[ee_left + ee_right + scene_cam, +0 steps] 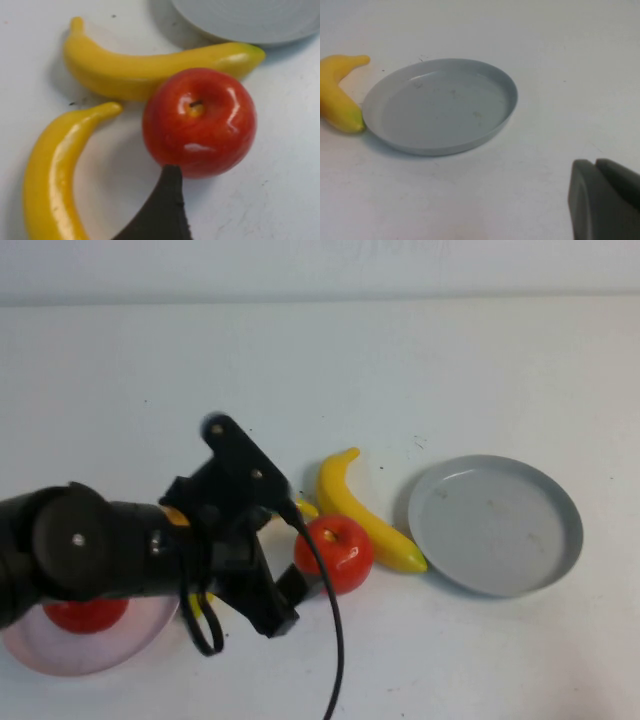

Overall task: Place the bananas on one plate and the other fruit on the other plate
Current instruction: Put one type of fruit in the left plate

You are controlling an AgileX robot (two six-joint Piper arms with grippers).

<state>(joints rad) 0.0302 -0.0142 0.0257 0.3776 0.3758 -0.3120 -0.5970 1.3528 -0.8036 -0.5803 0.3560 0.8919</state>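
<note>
Two glossy yellow bananas point(145, 70) are lying by a shiny red apple point(200, 122); a second red apple point(85, 615) is sitting on the pink plate point(60, 660); the grey plate point(495, 525) and white table point(450, 370) are showing plain.

table point(420, 360): white, fills the frame, faint dark specks
wall point(320, 265): pale strip, top edge

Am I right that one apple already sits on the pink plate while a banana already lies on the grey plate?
Not quite. The grey plate is bare in the high view and the right wrist view. The banana lies on the table beside it, its tip at the rim. One apple does sit on the pink plate.
</note>
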